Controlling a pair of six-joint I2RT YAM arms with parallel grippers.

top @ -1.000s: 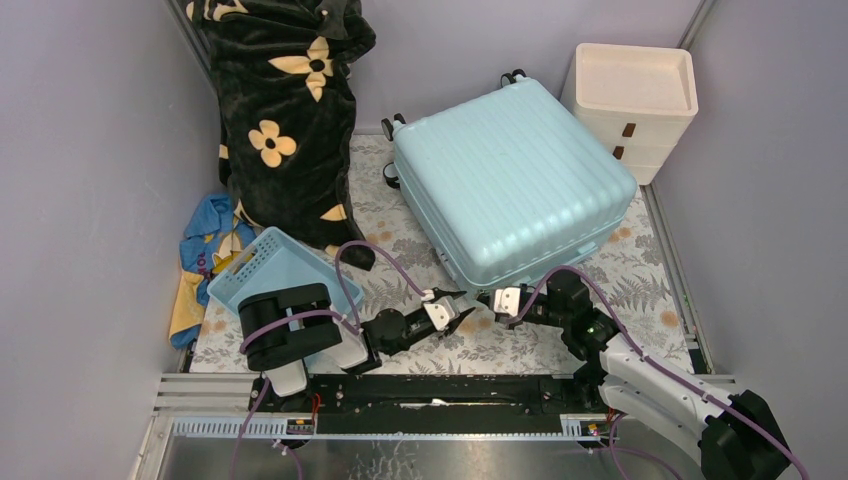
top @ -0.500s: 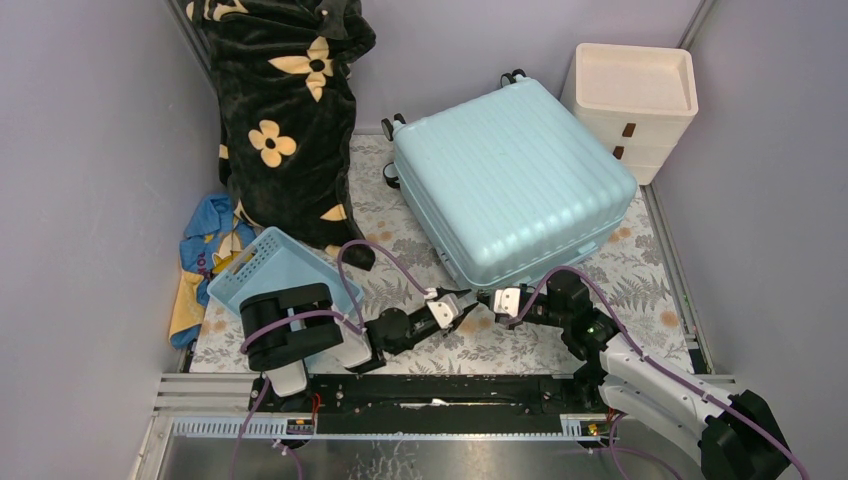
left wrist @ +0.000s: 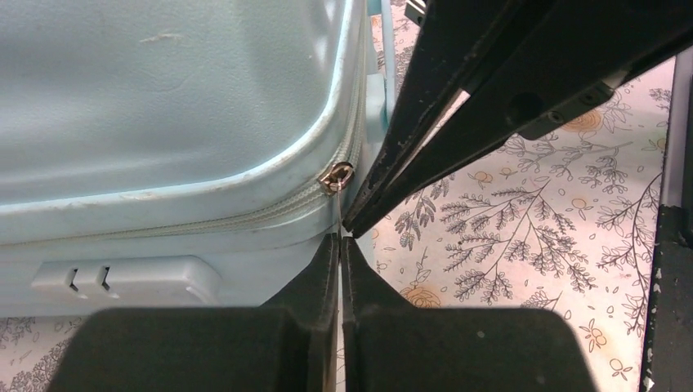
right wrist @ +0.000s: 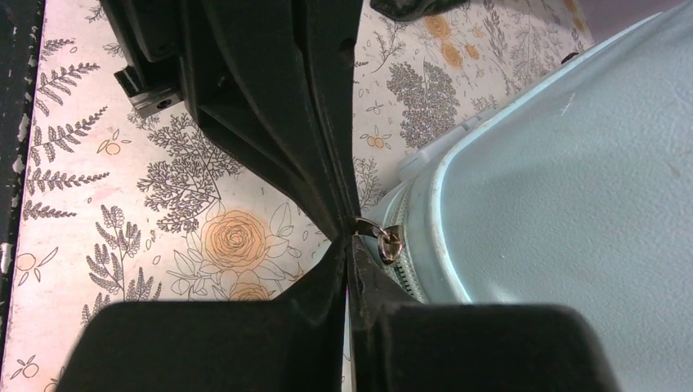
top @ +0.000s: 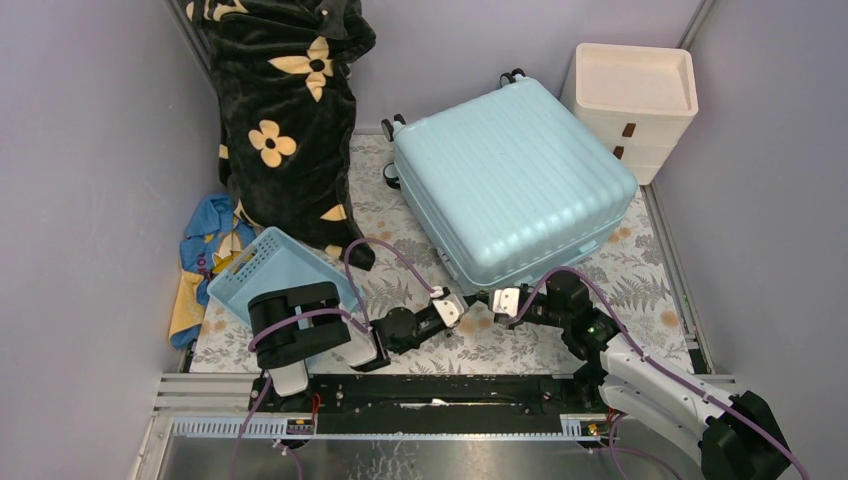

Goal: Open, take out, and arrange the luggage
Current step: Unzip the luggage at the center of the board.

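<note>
While the closed luggage (top: 510,180) lies flat centre-right on the bench (top: 650,290), wheels upper left and long axis slanting lower right, both arms stretch low, left gripper (top: 465,300) and right gripper (top: 484,298) jaws pressed together at its near-corner zipper pull (left wrist: 337,177).

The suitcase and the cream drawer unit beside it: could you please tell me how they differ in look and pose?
The suitcase is pale aqua with a ribbed shell; the drawer unit is cream and smooth, with brown handles. The suitcase lies flat, wheels toward the back wall; the drawer unit stands upright in the corner. The suitcase is clearly larger. Both are shut and hard-sided, with rounded corners.
</note>
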